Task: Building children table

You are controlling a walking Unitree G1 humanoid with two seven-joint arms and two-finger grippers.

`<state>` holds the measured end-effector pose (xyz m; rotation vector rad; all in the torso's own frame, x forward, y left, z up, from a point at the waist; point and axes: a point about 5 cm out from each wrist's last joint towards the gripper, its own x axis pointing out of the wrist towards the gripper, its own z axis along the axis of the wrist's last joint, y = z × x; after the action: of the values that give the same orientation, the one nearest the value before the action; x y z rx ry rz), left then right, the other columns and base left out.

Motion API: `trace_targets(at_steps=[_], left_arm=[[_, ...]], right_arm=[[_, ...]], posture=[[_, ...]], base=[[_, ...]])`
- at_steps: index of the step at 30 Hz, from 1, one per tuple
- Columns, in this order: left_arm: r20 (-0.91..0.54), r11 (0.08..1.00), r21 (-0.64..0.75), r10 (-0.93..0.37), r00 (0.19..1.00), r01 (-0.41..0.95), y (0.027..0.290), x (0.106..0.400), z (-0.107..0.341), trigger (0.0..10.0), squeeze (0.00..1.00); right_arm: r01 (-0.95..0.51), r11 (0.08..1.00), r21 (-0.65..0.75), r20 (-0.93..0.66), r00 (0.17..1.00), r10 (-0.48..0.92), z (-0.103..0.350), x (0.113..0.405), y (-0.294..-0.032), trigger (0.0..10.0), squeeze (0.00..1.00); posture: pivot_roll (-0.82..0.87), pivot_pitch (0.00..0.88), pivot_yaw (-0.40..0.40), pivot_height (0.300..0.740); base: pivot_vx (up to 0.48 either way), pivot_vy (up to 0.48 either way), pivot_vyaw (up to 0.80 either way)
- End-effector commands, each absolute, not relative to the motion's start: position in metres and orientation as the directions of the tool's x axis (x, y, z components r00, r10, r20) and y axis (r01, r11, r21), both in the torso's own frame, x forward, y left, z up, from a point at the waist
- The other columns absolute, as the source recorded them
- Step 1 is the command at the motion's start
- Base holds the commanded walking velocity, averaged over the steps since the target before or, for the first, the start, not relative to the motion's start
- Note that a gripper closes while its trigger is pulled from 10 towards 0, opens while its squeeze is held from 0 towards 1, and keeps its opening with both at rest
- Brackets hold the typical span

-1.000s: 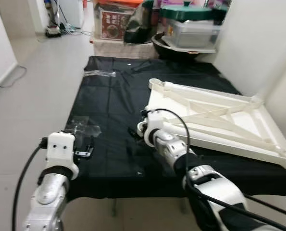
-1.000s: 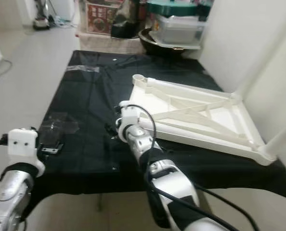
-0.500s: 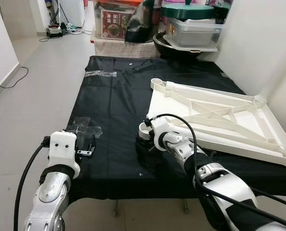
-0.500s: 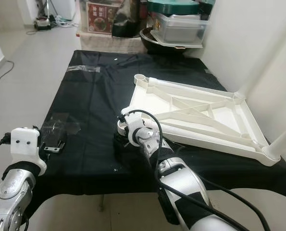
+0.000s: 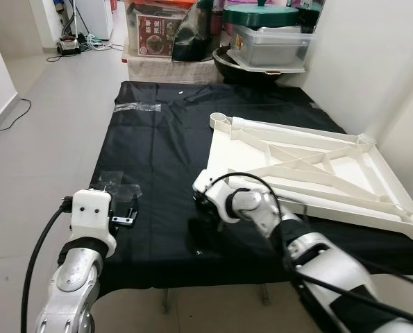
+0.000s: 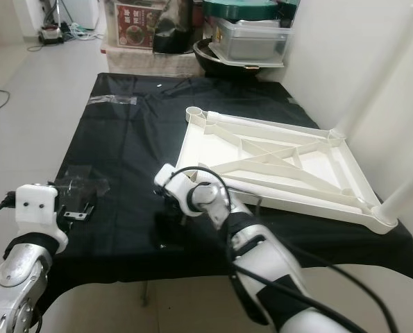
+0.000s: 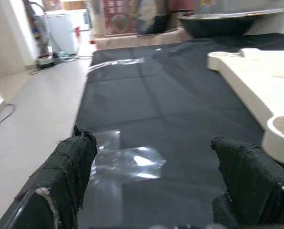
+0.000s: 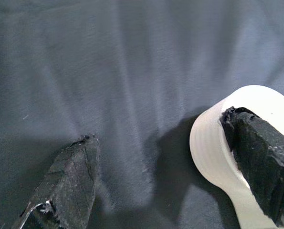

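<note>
Left eye view: the only writing sits on a red printed box at the top centre, and its lettering is too small to read. Beside it, toward the upper right, stand a clear plastic bin and a green lid.

A black cloth covers a low table through the middle of the frame. On it, at centre right, lies the white plastic table top, upside down, ribs showing, with round leg sockets at its corners.

The right gripper is at the table top's nearest corner, just below centre in the left eye view. Its jaws are spread wide: one finger is inside the white leg socket, the other is down by the cloth outside it.

The left gripper hangs over the cloth's lower left edge, jaws wide apart and holding nothing, above a crinkled clear plastic wrapper.
</note>
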<state>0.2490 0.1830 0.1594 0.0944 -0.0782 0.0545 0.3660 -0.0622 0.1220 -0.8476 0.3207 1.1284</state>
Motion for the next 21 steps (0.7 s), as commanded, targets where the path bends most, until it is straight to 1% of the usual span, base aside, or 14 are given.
trace_targets(at_steps=[1, 2, 3, 7, 8, 9, 13, 14, 15, 16, 17, 18, 19, 21], left_arm=[[0.087, 0.994, 0.098, 0.048, 0.995, -0.057, 0.181, 0.249, 0.159, 10.0, 0.0], [0.087, 0.994, 0.098, 0.048, 0.995, -0.057, 0.181, 0.249, 0.159, 10.0, 0.0], [0.087, 0.994, 0.097, 0.049, 0.995, -0.058, 0.181, 0.249, 0.159, 10.0, 0.0], [0.087, 0.994, 0.097, 0.049, 0.995, -0.058, 0.181, 0.249, 0.159, 10.0, 0.0], [0.087, 0.994, 0.095, 0.052, 0.995, -0.06, 0.181, 0.248, 0.159, 10.0, 0.0], [0.086, 0.994, 0.088, 0.059, 0.995, -0.067, 0.183, 0.248, 0.159, 10.0, 0.0], [0.086, 0.994, 0.088, 0.059, 0.995, -0.067, 0.183, 0.248, 0.159, 10.0, 0.0], [0.084, 0.994, 0.081, 0.065, 0.994, -0.072, 0.183, 0.248, 0.159, 10.0, 0.0], [0.084, 0.994, 0.081, 0.065, 0.994, -0.072, 0.183, 0.248, 0.159, 10.0, 0.0], [0.083, 0.994, 0.076, 0.068, 0.994, -0.075, 0.184, 0.248, 0.158, 10.0, 0.0], [0.083, 0.994, 0.076, 0.068, 0.994, -0.075, 0.184, 0.248, 0.158, 10.0, 0.0], [0.08, 0.995, 0.074, 0.066, 0.995, -0.072, 0.184, 0.25, 0.158, 10.0, 0.0], [0.08, 0.995, 0.074, 0.066, 0.995, -0.072, 0.184, 0.25, 0.158, 10.0, 0.0], [0.077, 0.995, 0.074, 0.061, 0.995, -0.066, 0.183, 0.251, 0.157, 10.0, 0.0]], right_arm=[[-0.946, -0.022, -0.323, -0.733, 0.235, 0.639, 0.099, 0.347, -0.052, 10.0, 0.0], [-0.946, -0.022, -0.323, -0.733, 0.235, 0.639, 0.099, 0.347, -0.052, 10.0, 0.0], [-0.953, -0.043, -0.3, -0.748, 0.208, 0.63, 0.097, 0.345, -0.053, 10.0, 0.0], [-0.953, -0.043, -0.3, -0.748, 0.208, 0.63, 0.097, 0.345, -0.053, 10.0, 0.0], [-0.967, -0.083, -0.242, -0.775, 0.142, 0.615, 0.096, 0.343, -0.06, 10.0, 0.0], [-0.976, -0.171, -0.138, -0.814, 0.014, 0.58, 0.098, 0.339, -0.087, 10.0, 0.0], [-0.976, -0.171, -0.138, -0.814, 0.014, 0.58, 0.098, 0.339, -0.087, 10.0, 0.0], [-0.969, -0.244, -0.048, -0.832, -0.096, 0.546, 0.102, 0.335, -0.113, 10.0, 0.0], [-0.969, -0.244, -0.048, -0.832, -0.096, 0.546, 0.102, 0.335, -0.113, 10.0, 0.0], [-0.955, -0.296, 0.014, -0.84, -0.171, 0.514, 0.106, 0.331, -0.13, 10.0, 0.0], [-0.955, -0.296, 0.014, -0.84, -0.171, 0.514, 0.106, 0.331, -0.13, 10.0, 0.0], [-0.942, -0.335, 0.032, -0.83, -0.211, 0.516, 0.117, 0.327, -0.145, 10.0, 0.0], [-0.942, -0.335, 0.032, -0.83, -0.211, 0.516, 0.117, 0.327, -0.145, 10.0, 0.0], [-0.926, -0.378, 0.011, -0.811, -0.229, 0.538, 0.132, 0.322, -0.156, 10.0, 0.0]], posture=[[0.14, 0.0, -0.13, 0.74], [0.14, 0.0, -0.13, 0.74], [0.14, 0.0, -0.13, 0.74], [0.14, 0.0, -0.13, 0.74], [0.14, 0.0, -0.141, 0.74], [0.11, 0.0, -0.141, 0.74], [0.11, 0.0, -0.141, 0.74], [0.1, 0.0, -0.137, 0.74], [0.1, 0.0, -0.137, 0.74], [0.1, 0.0, -0.136, 0.74], [0.1, 0.0, -0.136, 0.74], [0.08, 0.0, -0.123, 0.74], [0.08, 0.0, -0.123, 0.74], [0.07, 0.0, -0.115, 0.74]], base=[[0.0, 0.0, 0.0], [0.0, 0.0, 0.0], [0.0, 0.0, 0.0], [0.0, 0.0, 0.0], [0.0, 0.0, 0.0], [0.0, 0.0, 0.0], [0.0, 0.0, 0.0], [0.0, 0.0, 0.0], [0.0, 0.0, 0.0], [0.0, 0.0, 0.0], [0.0, 0.0, 0.0], [0.0, 0.0, 0.0], [0.0, 0.0, 0.0], [0.0, 0.0, 0.0]])
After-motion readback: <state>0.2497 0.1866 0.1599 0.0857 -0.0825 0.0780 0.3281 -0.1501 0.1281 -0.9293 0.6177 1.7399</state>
